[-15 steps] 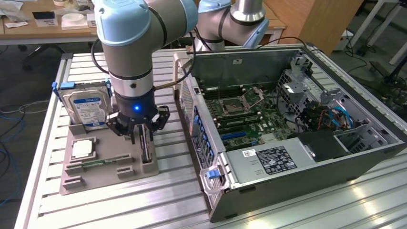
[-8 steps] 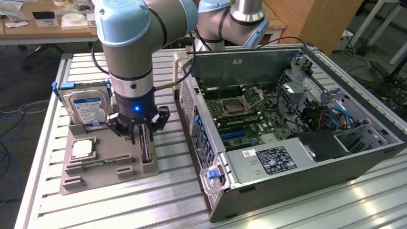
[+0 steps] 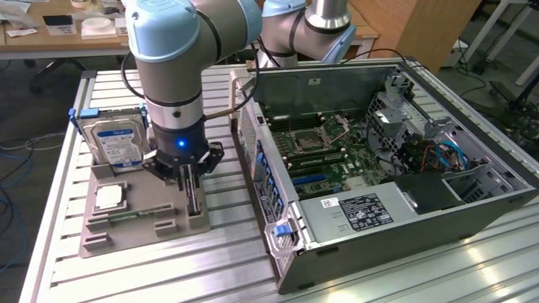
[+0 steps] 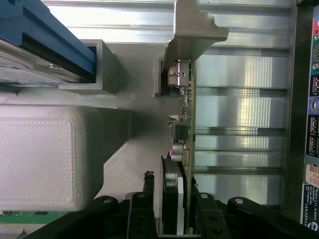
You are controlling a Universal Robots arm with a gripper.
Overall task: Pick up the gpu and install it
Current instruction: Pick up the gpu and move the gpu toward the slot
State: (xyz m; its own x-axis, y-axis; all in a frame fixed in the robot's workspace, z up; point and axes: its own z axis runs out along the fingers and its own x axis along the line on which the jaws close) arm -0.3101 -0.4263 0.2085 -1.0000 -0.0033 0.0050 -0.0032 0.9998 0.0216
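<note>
– Wrist view first. How set, at gripper [image 4: 170, 185]?
– Part open, astride gpu [image 4: 180, 130], with a sliver of gap either side. Not clamped yet, as far as can be judged.
– Why across the flat faces?
– Probably to pinch the thin way and lift straight up out of the slot.
– And where, exactly?
– Standing on edge in a slot of holder [image 4: 134, 79], with bracket [image 4: 194, 30] at the end away from gripper. Kept upright, most likely, to leave both faces free for gripping.
– Anything more from exterior view?
– Shows gripper [image 3: 190, 180] pointing straight down over gpu [image 3: 194, 203], at the side of holder [image 3: 135, 238] nearest case [image 3: 379, 252]. Shares holder with drive [image 3: 118, 142], propped upright farther back, and cpu [image 3: 110, 197], lying flat toward the exterior view's left.
– Why so close to case?
– Shortens the carry, presumably. Lies on its side just beside holder, panel off, with board [image 3: 324, 158] facing up. Laid that way, at a guess, to allow entry from above.
– Underneath all that?
– Slatted metal table [image 3: 211, 278].
</note>
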